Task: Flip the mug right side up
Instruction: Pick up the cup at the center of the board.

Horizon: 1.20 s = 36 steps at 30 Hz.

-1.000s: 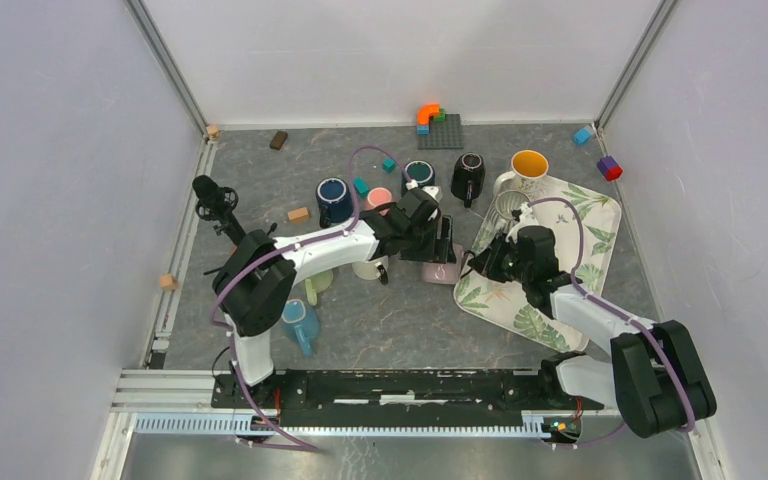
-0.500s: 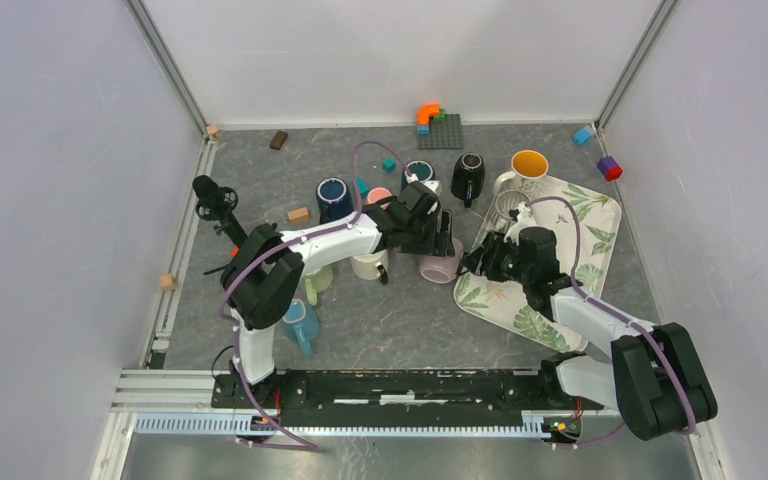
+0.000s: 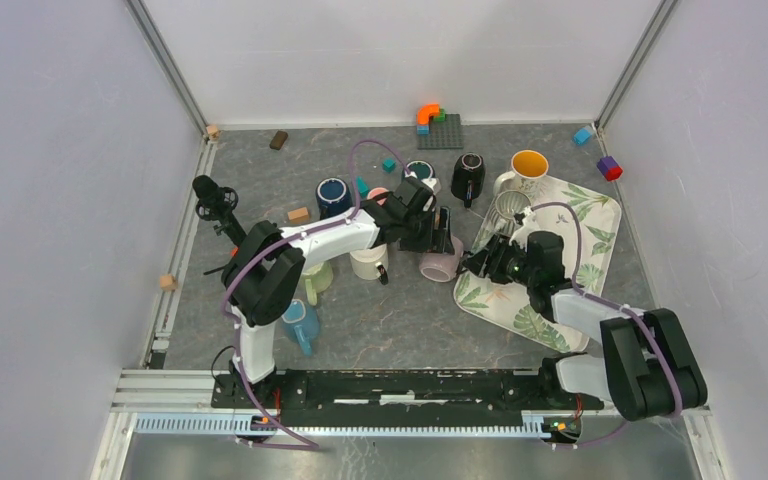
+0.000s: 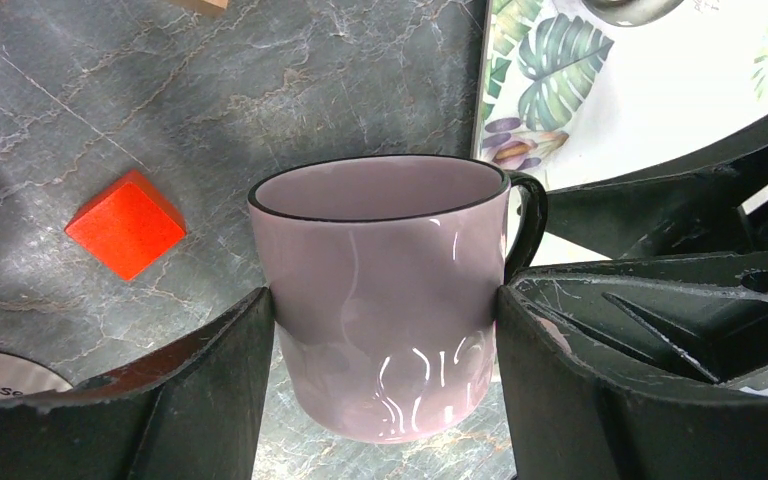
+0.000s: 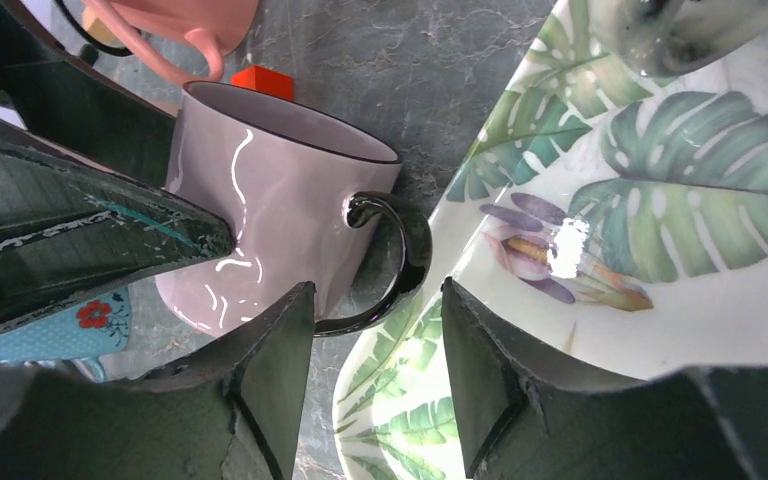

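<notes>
While the left claw (image 3: 438, 243) gripped the lilac mug (image 4: 385, 290) at 9 o'clock of the tray (image 3: 600, 215) — apparently mid-turn — the right claw (image 5: 377, 290), open, straddled its handle (image 5: 402, 262); the next move called for closing the right claw on the handle.

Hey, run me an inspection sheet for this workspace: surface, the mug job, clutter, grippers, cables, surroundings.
Surface: grey marbled tabletop; no spills seen.
Job's things: lilac mug with a black handle, beside the leaf tray; cannot tell whether it is fully upright.
Clutter: other mugs nearby, such as a white mug and a yellow-lined mug; red block; toy bricks at the far edge.
Grippers: left gripper shut on the lilac mug's sides; right gripper open, the handle between its fingers.
Cables: purple cable loops above the left arm; another runs along the right arm.
Surroundings: white enclosure walls; metal rail at the near edge.
</notes>
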{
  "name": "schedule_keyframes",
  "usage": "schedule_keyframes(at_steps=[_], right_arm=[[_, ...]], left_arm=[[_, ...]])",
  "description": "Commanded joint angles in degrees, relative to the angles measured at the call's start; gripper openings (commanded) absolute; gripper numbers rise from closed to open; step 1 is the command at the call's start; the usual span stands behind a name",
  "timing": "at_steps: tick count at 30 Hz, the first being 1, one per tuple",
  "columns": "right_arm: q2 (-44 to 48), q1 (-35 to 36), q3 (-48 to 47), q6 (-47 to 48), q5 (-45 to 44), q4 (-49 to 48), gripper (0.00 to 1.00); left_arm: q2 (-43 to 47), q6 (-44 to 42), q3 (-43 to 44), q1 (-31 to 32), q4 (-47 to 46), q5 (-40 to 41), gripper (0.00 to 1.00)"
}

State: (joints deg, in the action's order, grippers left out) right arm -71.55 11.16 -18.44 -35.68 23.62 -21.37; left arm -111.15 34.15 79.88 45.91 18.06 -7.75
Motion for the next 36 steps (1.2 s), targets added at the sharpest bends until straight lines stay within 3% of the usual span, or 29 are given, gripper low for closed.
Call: schedule_keyframes(at_steps=[1,14,31,36], right_arm=[[-2.3,-1.5,1.2,-1.2,6.7,-10.7,0.54],[-12.9,-3.7,1.3,-9.4,17.7,-30.5,0.46],[-21.6,-3.7,-2.4,-14.0,18.8,-39.2,0.43],[-22.5,-3.8,-3.1,-15.7,19.4,-42.0,0.32]], left_arm=[[-4.5,-3.7,-1.3,-0.5,3.6,1.7,0.21],[-5.7,-4.5,-1.2,-1.2,3.7,-0.7,0.18],[-8.2,-6.4,0.5,-1.4,5.0,-5.2,0.17],[-7.9,-7.1,1.1,-1.4,5.6,-6.5,0.17]])
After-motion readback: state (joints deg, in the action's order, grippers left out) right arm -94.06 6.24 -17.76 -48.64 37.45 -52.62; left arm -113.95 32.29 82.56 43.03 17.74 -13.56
